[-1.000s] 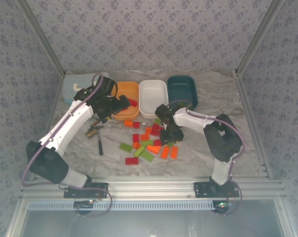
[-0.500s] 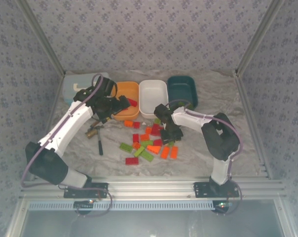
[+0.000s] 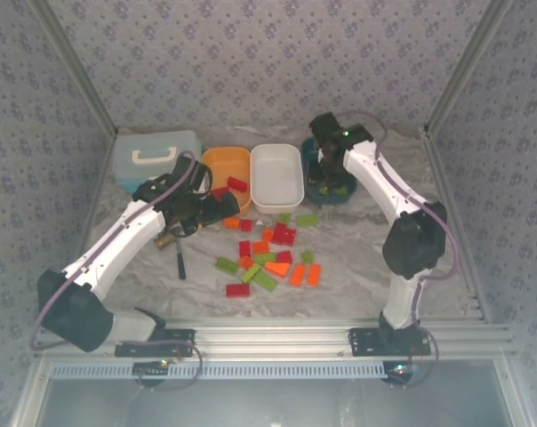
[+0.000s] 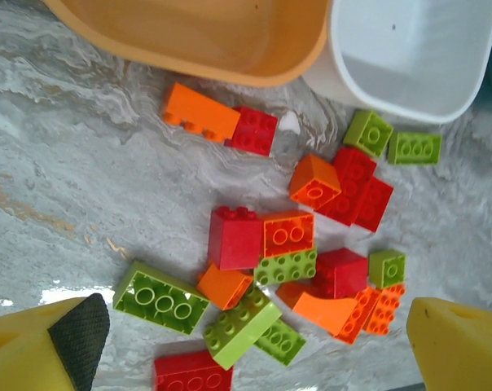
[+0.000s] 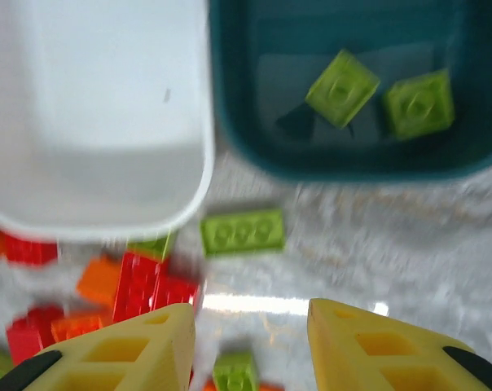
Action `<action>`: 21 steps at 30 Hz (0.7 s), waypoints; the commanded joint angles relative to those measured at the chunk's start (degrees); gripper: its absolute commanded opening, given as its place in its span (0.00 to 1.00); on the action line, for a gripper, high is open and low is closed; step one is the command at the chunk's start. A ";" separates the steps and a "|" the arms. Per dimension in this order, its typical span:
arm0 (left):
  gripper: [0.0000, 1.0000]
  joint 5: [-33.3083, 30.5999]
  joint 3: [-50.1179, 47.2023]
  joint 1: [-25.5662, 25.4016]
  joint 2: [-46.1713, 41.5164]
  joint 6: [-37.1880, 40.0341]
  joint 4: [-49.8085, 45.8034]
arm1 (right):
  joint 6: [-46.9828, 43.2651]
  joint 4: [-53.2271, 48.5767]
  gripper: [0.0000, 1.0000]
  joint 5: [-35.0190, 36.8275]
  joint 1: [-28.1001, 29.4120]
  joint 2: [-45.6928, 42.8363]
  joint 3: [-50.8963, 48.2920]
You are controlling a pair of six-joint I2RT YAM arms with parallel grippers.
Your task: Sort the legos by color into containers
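Marble tabletop (image 3: 357,258) carries the orange tray (image 3: 224,165), white tray (image 3: 277,173) and teal tray (image 5: 327,163) in a row. My left gripper (image 4: 254,342) hangs wide open, empty, above the loose legos (image 4: 295,244). My right gripper (image 5: 250,334), fingers slightly parted, grips nothing near the teal tray, which holds 2 green bricks (image 5: 341,88).

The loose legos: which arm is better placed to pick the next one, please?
Probably left: the left gripper, open, hovers over the legos, while the right gripper is away at the teal tray.
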 commanded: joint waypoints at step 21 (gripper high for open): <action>0.97 0.23 -5.97 -0.75 -6.70 1.43 0.20 | 0.04 4.38 0.58 1.97 5.87 -5.65 -18.51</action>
